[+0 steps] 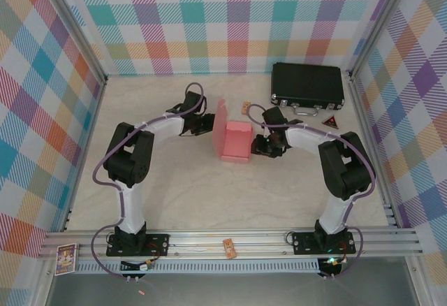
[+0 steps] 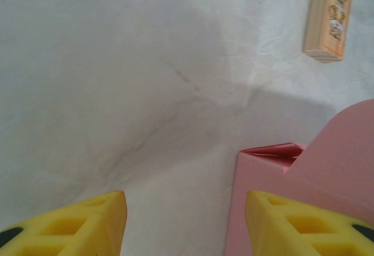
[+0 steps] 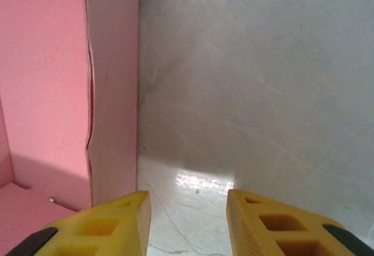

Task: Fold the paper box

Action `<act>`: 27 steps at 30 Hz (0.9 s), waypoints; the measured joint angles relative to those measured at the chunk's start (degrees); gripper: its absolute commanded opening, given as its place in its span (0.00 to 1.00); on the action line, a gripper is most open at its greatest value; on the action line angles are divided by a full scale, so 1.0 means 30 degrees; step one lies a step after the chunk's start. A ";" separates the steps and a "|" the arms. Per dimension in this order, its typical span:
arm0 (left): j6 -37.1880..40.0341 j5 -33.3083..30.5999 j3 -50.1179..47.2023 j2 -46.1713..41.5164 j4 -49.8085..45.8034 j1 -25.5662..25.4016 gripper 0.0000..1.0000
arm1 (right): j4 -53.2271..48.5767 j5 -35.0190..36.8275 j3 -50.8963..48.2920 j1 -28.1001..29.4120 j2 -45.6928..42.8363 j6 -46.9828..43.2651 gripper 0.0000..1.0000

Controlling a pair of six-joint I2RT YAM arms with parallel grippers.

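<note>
The pink paper box (image 1: 236,140) stands mid-table with its lid flap (image 1: 221,123) raised on the left side. My left gripper (image 1: 203,124) is close against that flap side. In the left wrist view it (image 2: 186,227) is open: bare table shows between the yellow fingers, and the right finger (image 2: 304,227) overlaps the pink box wall (image 2: 327,162). My right gripper (image 1: 262,145) sits at the box's right side. In the right wrist view it (image 3: 188,224) is open over bare table, with the pink box (image 3: 52,92) just beyond its left finger (image 3: 105,227).
A black hard case (image 1: 307,86) with a handle lies at the back right, and a small red triangular piece (image 1: 330,121) sits in front of it. A tan wooden block (image 1: 246,107) (image 2: 328,17) rests behind the box. Another small block (image 1: 229,248) lies on the front rail.
</note>
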 measured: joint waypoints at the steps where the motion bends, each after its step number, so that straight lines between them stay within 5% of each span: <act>1: 0.0124 0.0262 0.0306 0.0240 0.0000 0.0000 0.56 | 0.0175 -0.0153 -0.0219 0.0124 0.0000 0.0087 0.40; 14: 0.2222 0.0903 0.4459 0.2339 -0.2084 0.0291 0.62 | 0.3577 -0.0270 -0.3213 0.2710 -0.1734 0.2594 0.44; 20: 0.2528 -0.2186 0.3723 0.1239 -0.2885 0.1202 0.83 | 0.3133 0.0656 -0.4248 0.2062 -0.4554 0.2244 0.49; 27: 0.2747 -0.7359 -0.0969 -0.6033 -0.3162 0.1938 0.88 | 0.2055 -0.0291 -0.2907 -0.1588 -0.6120 -0.0918 0.57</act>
